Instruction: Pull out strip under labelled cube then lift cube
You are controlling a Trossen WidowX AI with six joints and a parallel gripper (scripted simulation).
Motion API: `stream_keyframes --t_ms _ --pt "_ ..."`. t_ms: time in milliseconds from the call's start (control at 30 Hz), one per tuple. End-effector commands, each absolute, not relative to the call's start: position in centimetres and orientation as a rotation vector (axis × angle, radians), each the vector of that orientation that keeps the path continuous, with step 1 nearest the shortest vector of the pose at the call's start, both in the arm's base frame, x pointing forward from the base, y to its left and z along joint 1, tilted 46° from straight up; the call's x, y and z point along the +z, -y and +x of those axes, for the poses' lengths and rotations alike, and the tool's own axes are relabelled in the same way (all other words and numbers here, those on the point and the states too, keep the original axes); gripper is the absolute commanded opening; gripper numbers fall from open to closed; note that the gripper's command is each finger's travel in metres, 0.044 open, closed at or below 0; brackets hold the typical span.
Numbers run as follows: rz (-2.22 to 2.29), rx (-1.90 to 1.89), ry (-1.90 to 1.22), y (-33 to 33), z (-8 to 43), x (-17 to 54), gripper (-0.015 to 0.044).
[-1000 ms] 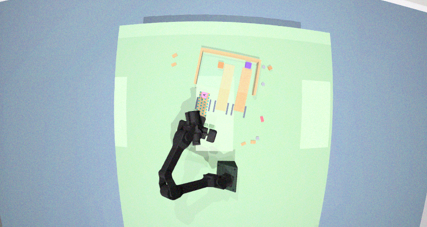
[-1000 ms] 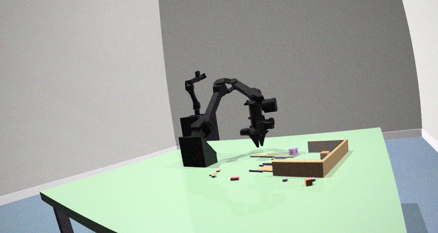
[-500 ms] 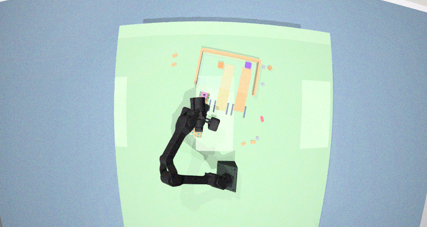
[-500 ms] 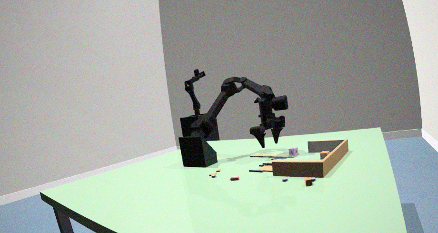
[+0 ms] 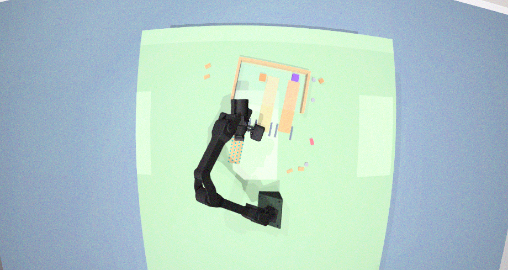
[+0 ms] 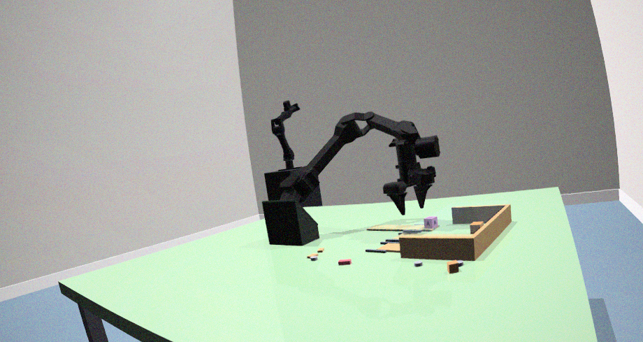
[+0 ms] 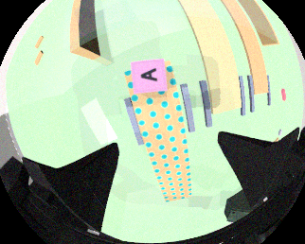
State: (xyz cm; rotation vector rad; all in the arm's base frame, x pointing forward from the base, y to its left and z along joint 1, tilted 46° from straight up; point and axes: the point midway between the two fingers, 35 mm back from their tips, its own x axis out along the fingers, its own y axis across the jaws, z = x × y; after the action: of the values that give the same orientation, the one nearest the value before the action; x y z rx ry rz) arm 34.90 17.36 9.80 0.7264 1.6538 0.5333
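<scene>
The pink labelled cube (image 6: 430, 223) (image 7: 149, 85), with a black A on top, rests on the far end of the dotted strip (image 5: 236, 151) (image 7: 156, 126). The strip is tan with cyan dots and its near part sticks out well past the grey guide rails. The arm hides the cube in the top view. My gripper (image 6: 412, 210) (image 7: 170, 143) is wide open and empty, with its fingers apart above the dotted strip, on the near side of the cube. A plain pale strip (image 5: 269, 97) (image 7: 219, 61) and a plain orange strip (image 5: 289, 104) (image 7: 252, 44) lie to the right.
A low wooden wall (image 5: 273, 63) (image 6: 436, 248) surrounds the far part on three sides. An orange cube (image 5: 262, 77) (image 6: 476, 225) and a purple cube (image 5: 295, 77) stand at the plain strips' far ends. Grey rails (image 7: 188, 108) flank the strips. Small loose pieces, one a red block (image 5: 311, 141) (image 6: 344, 262), lie outside.
</scene>
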Motion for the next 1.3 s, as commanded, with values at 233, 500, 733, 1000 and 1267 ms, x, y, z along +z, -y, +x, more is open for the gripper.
stream_keyframes --t_ms 233,500,733,1000,1267 --pt "0.728 0.542 -1.647 -17.3 39.1 10.1 0.0440" --pt "0.727 0.542 -1.647 -17.5 40.7 10.2 0.0361" --pt "0.727 0.542 -1.646 -18.3 40.6 9.4 0.0250" --pt "0.727 0.542 -1.646 -19.2 40.5 8.5 0.0250" --pt "0.728 0.543 -1.646 -20.1 40.3 7.6 0.0250"
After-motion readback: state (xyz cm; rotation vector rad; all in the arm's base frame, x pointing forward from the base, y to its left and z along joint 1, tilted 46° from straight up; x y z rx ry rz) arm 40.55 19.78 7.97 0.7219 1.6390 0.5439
